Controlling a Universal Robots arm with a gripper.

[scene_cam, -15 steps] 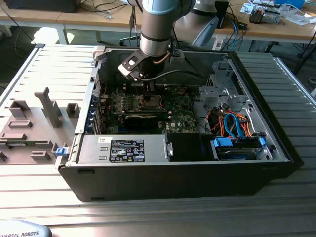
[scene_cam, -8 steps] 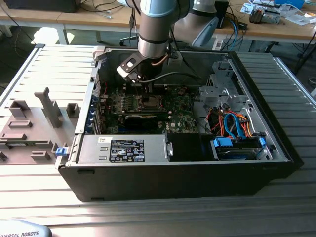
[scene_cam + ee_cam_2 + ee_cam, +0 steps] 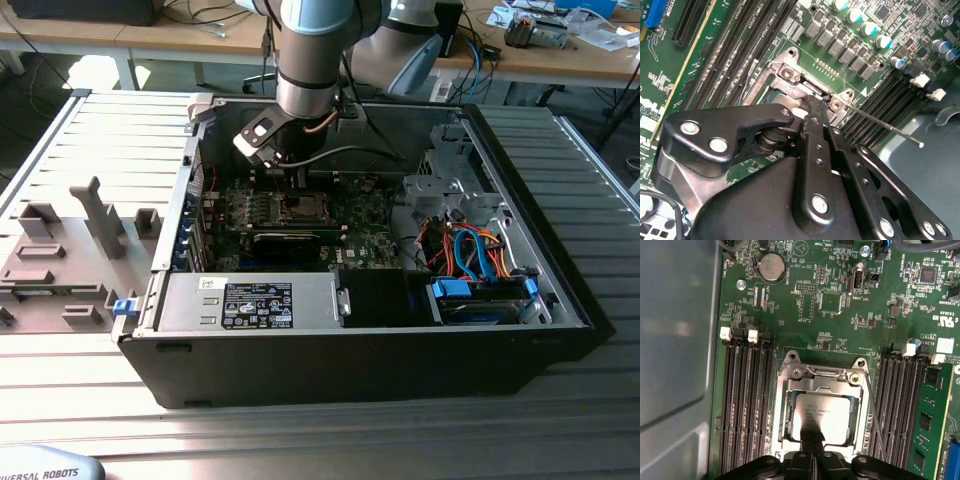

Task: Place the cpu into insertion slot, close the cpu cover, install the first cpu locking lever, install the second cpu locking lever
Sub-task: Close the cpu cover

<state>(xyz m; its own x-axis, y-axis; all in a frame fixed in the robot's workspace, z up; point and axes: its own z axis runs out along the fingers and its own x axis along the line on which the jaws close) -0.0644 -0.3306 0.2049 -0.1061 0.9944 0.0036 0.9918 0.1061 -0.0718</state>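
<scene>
In the exterior view my gripper (image 3: 297,185) reaches down into the open computer case, over the socket (image 3: 300,207) on the motherboard. The first wrist view shows the cpu (image 3: 822,412), silver top up, lying in the socket. The silvery cpu cover (image 3: 826,376) lies flat around it. My gripper (image 3: 812,439) is shut, its fingertips together on the cpu's near edge. In the second wrist view the gripper (image 3: 812,114) presses down at the socket frame. A thin locking lever (image 3: 874,412) runs along one side of the socket, and its free end sticks out, unlatched (image 3: 885,125).
Dark memory slots (image 3: 747,405) flank the socket on both sides. The case wall (image 3: 175,230) stands close by. A power supply box (image 3: 250,300), orange and blue cables (image 3: 480,250) and a drive cage (image 3: 450,185) fill the case. Grey fixtures (image 3: 95,225) sit outside.
</scene>
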